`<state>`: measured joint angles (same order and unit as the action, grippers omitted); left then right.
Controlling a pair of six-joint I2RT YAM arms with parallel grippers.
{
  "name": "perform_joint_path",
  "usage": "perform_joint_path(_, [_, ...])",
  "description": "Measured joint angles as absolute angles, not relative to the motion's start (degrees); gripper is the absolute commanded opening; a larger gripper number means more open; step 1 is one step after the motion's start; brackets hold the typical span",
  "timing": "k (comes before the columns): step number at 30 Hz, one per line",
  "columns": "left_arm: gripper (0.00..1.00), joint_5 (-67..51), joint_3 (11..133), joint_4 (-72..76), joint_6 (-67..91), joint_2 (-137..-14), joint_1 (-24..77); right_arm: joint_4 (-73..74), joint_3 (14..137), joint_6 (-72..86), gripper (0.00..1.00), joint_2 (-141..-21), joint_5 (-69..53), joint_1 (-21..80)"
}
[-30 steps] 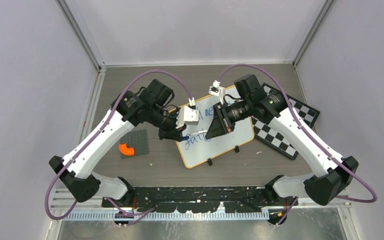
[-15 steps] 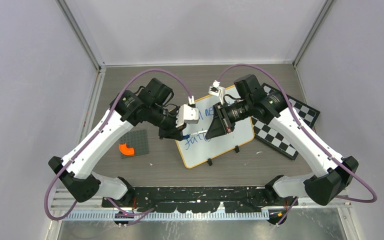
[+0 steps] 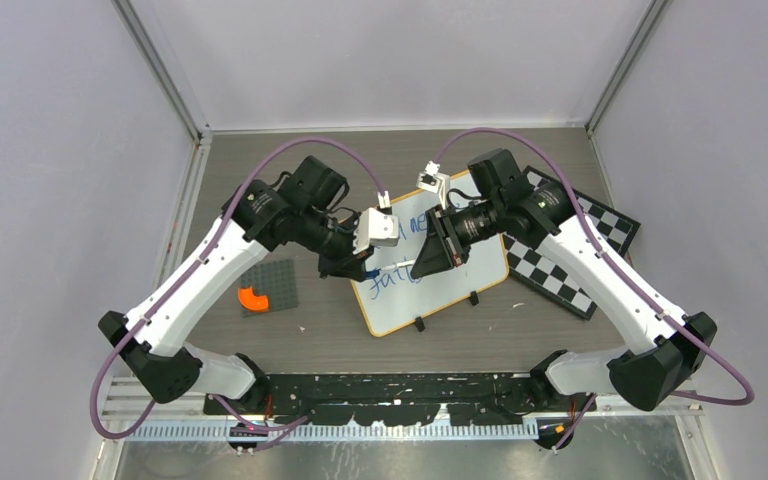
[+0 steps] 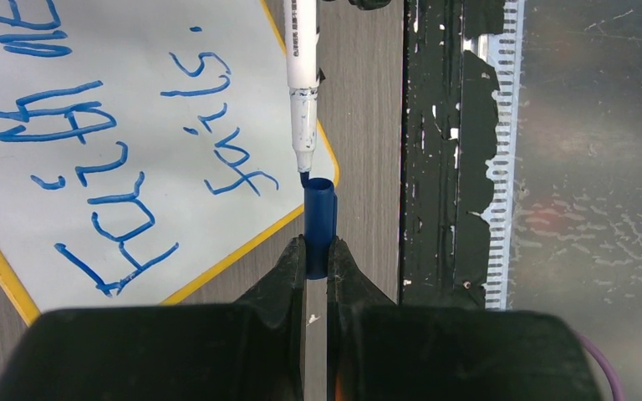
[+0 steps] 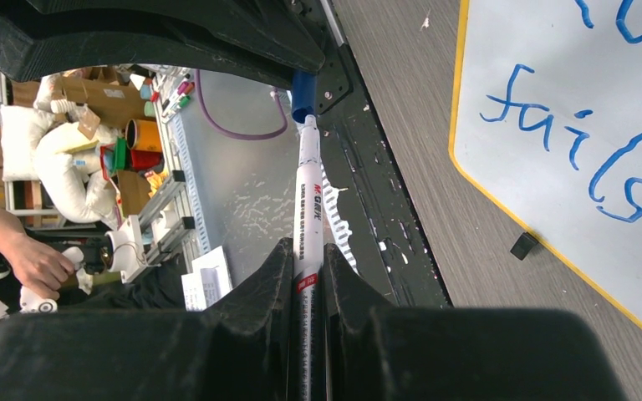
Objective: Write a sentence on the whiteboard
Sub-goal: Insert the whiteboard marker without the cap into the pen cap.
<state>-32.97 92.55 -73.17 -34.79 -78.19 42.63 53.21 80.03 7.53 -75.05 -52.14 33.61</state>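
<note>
Your left end effector [image 4: 317, 251] pinched tight on blue cap [image 4: 318, 219]. Right end effector [image 5: 308, 251] clamped on marker [image 5: 308, 200] barrel. Marker tip at cap mouth; can't tell if inside. Whiteboard [image 3: 430, 290] flat on desk [image 3: 340, 340] between arms, blue writing on it. Versus a second ago: left arm barely shifted, both grips unchanged.
</note>
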Motion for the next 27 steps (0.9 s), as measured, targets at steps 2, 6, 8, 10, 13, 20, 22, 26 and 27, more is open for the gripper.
perform_joint_path(2, [0.0, -32.7, 92.6, -73.2, -35.0, -78.2, 42.6, 53.2, 80.0, 7.4, 0.0, -75.0, -52.1, 33.6])
perform_joint_path(6, [0.0, -32.0, 92.5, -73.1, -35.2, -78.2, 42.6, 53.4, 80.0, 7.2, 0.0, -75.0, -52.1, 33.7])
perform_joint_path(8, [0.0, -31.9, 92.5, -73.1, -35.2, -78.2, 42.6, 53.5, 80.0, 7.2, 0.0, -75.0, -52.1, 33.7])
perform_joint_path(10, [0.0, -31.9, 92.5, -73.1, -35.2, -78.2, 42.6, 53.7, 80.0, 7.2, 0.0, -75.0, -52.1, 33.8])
perform_joint_path(13, [0.0, -32.0, 92.5, -73.1, -35.2, -78.2, 42.6, 53.9, 80.0, 7.2, 0.0, -75.0, -52.1, 33.8])
perform_joint_path(20, [0.0, -32.7, 92.5, -73.1, -35.0, -78.2, 42.6, 53.9, 80.0, 7.1, 0.0, -75.0, -52.1, 33.9])
perform_joint_path(22, [0.0, -33.1, 92.6, -73.1, -34.9, -78.3, 42.6, 53.9, 80.1, 7.1, 0.0, -75.1, -52.1, 34.0])
perform_joint_path(26, [0.0, -33.7, 92.9, -73.0, -34.7, -78.7, 42.7, 53.9, 80.2, 7.2, 0.0, -75.5, -52.1, 34.4])
perform_joint_path(27, [0.0, -33.8, 93.2, -73.1, -34.6, -78.8, 42.7, 53.9, 80.2, 7.2, 0.0, -75.6, -52.1, 34.5])
